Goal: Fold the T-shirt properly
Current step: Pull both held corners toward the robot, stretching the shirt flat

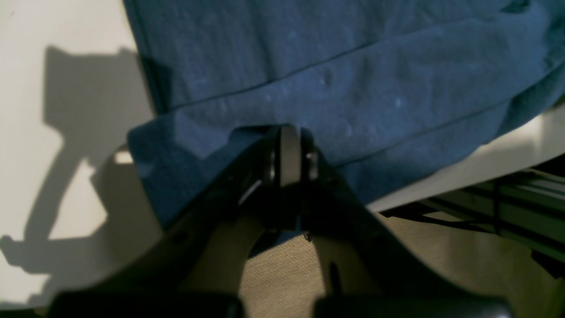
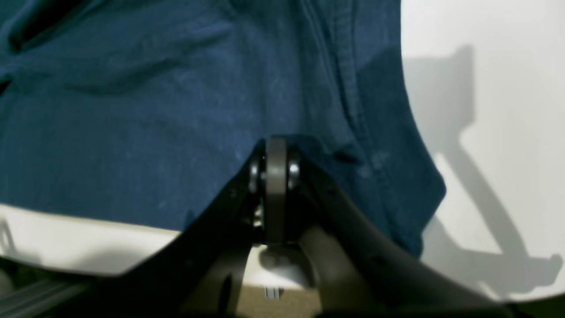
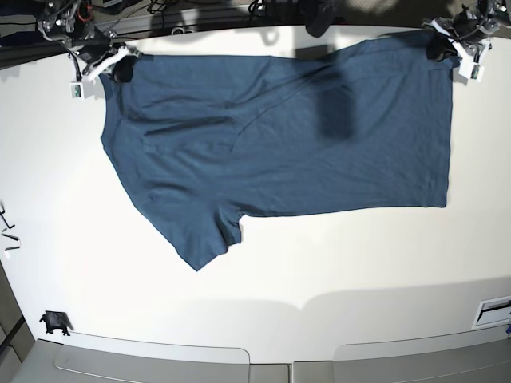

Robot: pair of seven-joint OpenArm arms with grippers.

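The dark teal-blue T-shirt [image 3: 303, 152] is spread out over the white table [image 3: 319, 263], its long upper edge held up near the table's far edge and one short sleeve [image 3: 200, 235] pointing toward the near side. My left gripper [image 3: 441, 44] is at the shirt's far right corner. In the left wrist view it [image 1: 289, 132] is shut on the cloth's edge [image 1: 353, 66]. My right gripper [image 3: 120, 65] is at the far left corner. In the right wrist view it [image 2: 276, 145] is shut on the cloth [image 2: 132, 132].
The table's far edge and a metal frame [image 1: 507, 207] lie just under both grippers. Cables [image 3: 200, 9] run behind the table. A small black part [image 3: 54, 321] sits at the near left and a white slot [image 3: 495, 309] at the near right.
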